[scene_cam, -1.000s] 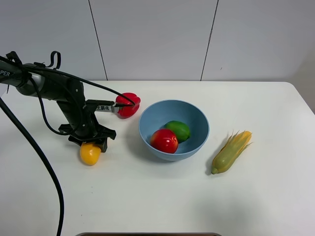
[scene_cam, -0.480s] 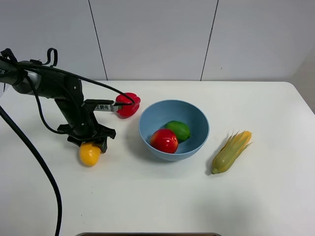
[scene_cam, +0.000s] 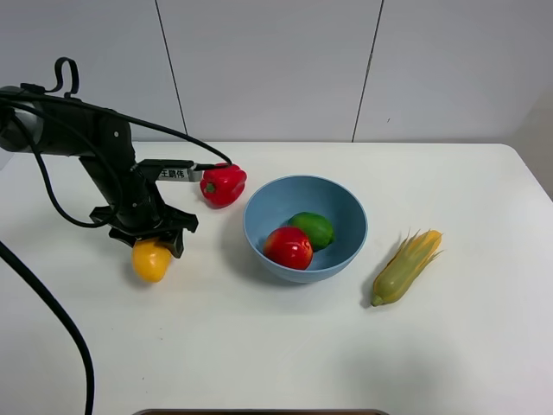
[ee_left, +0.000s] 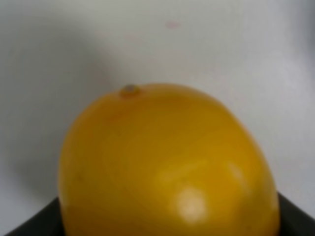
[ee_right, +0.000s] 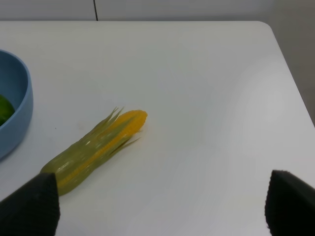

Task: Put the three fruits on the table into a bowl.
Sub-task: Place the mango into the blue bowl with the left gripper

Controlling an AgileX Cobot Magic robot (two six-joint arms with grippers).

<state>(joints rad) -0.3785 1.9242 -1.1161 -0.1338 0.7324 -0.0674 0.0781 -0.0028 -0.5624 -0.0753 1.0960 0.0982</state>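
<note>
Table point(scene_cam: 285, 354): large white top with rounded corners; right edge and far edge in view, near edge cut off by the exterior frame. Broad bare stretches lie along the near side and the far right corner.

Left arm: black, reaching in from the left of the exterior view, cable trailing toward the near edge. Left gripper point(scene_cam: 151, 249): clenched on the mango, which hangs under it left of the bowl; whether the fruit touches the table cannot be told.

Bowl point(scene_cam: 346, 207): light blue, glossy, near mid-table, well clear of every edge. Its rim also enters the right wrist view point(ee_right: 19, 110).

Corn cob point(scene_cam: 404, 266): yellow-green with husk, lying flat just right of the bowl, apart from it. The right wrist view point(ee_right: 96, 150) shows open table around it out to the right edge.

Mango point(scene_cam: 150, 261): yellow-orange. The left wrist view point(ee_left: 167, 167) fills with it, stem scar visible, detail the exterior view lacks.

Bell pepper point(scene_cam: 224, 184): red, beyond the bowl's left rim, near the arm.

Apple-like fruit point(scene_cam: 288, 247): red, inside the bowl, touching the lime.

Lime point(scene_cam: 312, 228): green, inside the bowl.

Right gripper point(ee_right: 157, 206): seen only in its wrist view; dark fingertips point(ee_right: 29, 204) spread apart, released, holding nothing.
</note>
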